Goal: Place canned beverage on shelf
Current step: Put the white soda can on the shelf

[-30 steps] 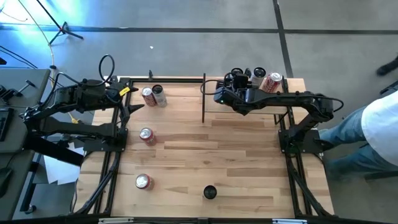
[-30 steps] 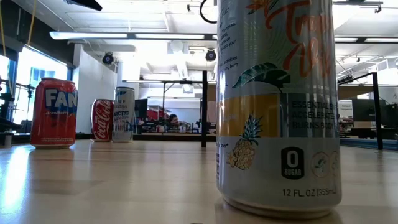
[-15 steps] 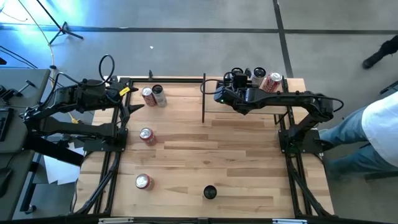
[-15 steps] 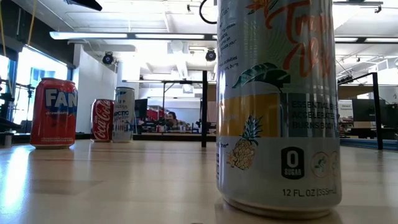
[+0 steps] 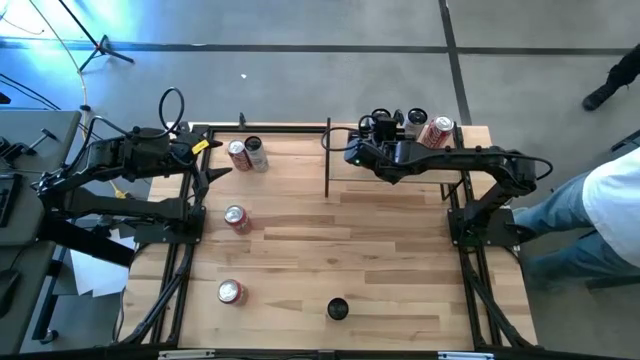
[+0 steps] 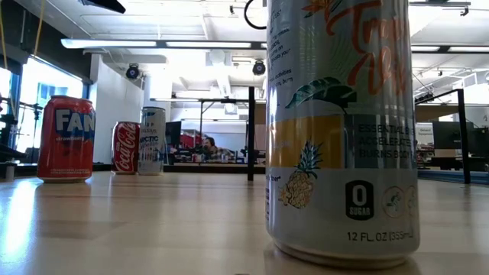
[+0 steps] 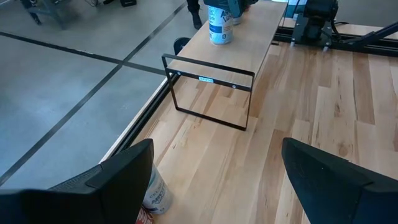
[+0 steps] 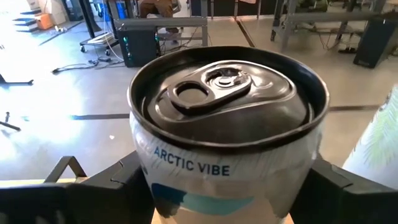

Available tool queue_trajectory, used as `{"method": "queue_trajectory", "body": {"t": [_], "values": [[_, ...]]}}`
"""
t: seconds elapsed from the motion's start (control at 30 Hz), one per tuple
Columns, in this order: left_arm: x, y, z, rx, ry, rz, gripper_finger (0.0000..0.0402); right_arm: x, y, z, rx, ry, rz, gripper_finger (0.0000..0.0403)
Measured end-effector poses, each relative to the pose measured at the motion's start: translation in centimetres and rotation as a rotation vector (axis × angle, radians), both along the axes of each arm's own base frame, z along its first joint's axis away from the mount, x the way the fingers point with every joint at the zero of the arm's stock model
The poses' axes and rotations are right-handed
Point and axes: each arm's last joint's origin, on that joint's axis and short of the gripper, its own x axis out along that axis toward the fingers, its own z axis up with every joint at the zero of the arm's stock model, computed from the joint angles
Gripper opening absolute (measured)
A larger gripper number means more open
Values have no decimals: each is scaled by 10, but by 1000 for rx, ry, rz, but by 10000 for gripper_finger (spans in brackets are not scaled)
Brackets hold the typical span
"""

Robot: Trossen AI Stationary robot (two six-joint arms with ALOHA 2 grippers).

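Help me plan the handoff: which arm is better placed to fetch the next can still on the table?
Probably left. The left gripper hangs open beside the can pair and near the red can, while the right gripper straddles the Arctic Vibe can on the shelf.

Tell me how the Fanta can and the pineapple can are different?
The Fanta can is red with white letters; the pineapple can is silvery with a pineapple drawing. The Fanta can stands farther back, the pineapple can right by the camera. Both stand upright on the wooden tabletop.
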Motion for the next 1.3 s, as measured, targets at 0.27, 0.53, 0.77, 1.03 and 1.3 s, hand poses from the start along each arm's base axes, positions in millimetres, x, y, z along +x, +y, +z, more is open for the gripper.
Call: {"method": "queue_trajectory", "body": {"t": [0.27,0.53,0.77,1.03,1.3], "values": [[0,0,0,0,0,0,335,0,0,0,5,-1,5,264],[0,0,0,0,0,0,335,0,0,0,18,23,25,266],[0,0,0,0,0,0,335,0,2,-2,102,21,83,306],[0,0,0,0,0,0,335,-1,5,-4,126,33,95,347],[0,0,0,0,0,0,335,-7,8,-9,200,-79,32,366]]}}
